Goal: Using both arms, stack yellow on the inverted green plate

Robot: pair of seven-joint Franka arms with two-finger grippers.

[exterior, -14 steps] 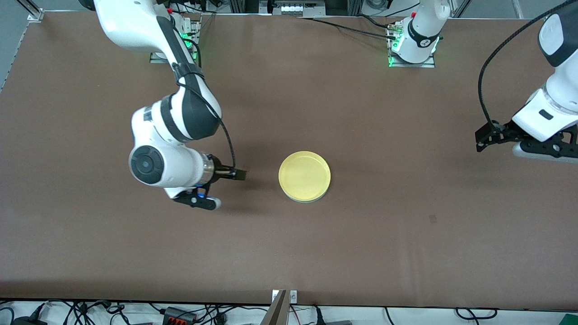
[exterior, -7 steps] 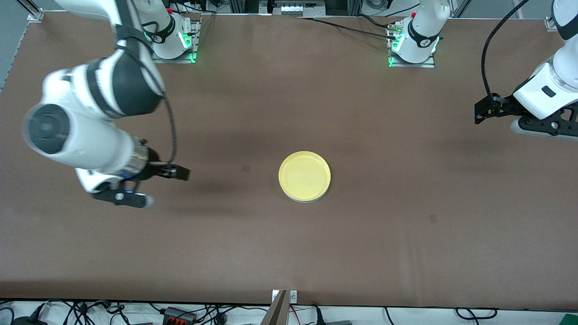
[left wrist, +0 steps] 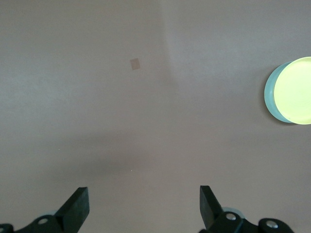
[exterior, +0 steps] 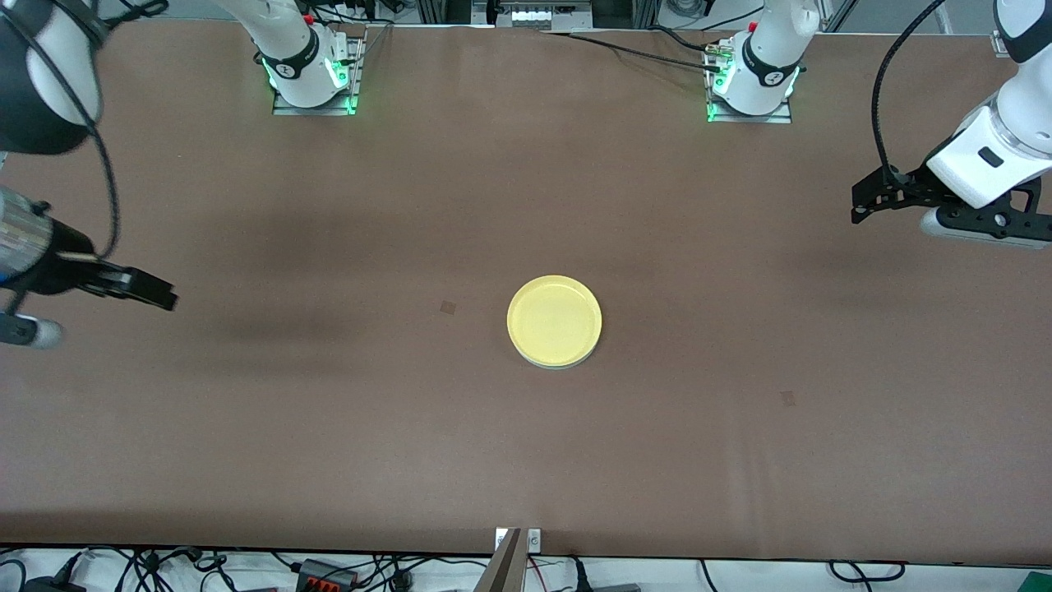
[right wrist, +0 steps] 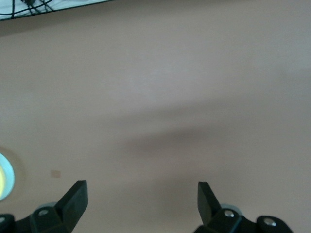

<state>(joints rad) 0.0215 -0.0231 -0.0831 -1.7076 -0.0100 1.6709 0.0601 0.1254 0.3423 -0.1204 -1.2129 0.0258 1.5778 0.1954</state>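
Observation:
The yellow plate [exterior: 554, 320] lies right way up in the middle of the table, on top of the green plate [exterior: 575, 363], of which only a thin pale rim shows under its edge. The left wrist view shows the yellow plate [left wrist: 295, 91] with the green rim [left wrist: 268, 94] beside it. A sliver of the stack [right wrist: 4, 177] shows in the right wrist view. My right gripper [exterior: 162, 293] is open and empty over bare table at the right arm's end. My left gripper [exterior: 860, 209] is open and empty over the left arm's end. Both are well apart from the plates.
The table is covered by a brown mat [exterior: 526, 460]. Two small square marks lie on it, one [exterior: 447, 307] beside the plates toward the right arm's end, one [exterior: 787, 398] nearer the front camera toward the left arm's end. Cables run along the front edge [exterior: 329, 567].
My right arm has swung away from the plates toward its own end of the table. My left gripper has drifted a little toward the bases. The plates have not moved.

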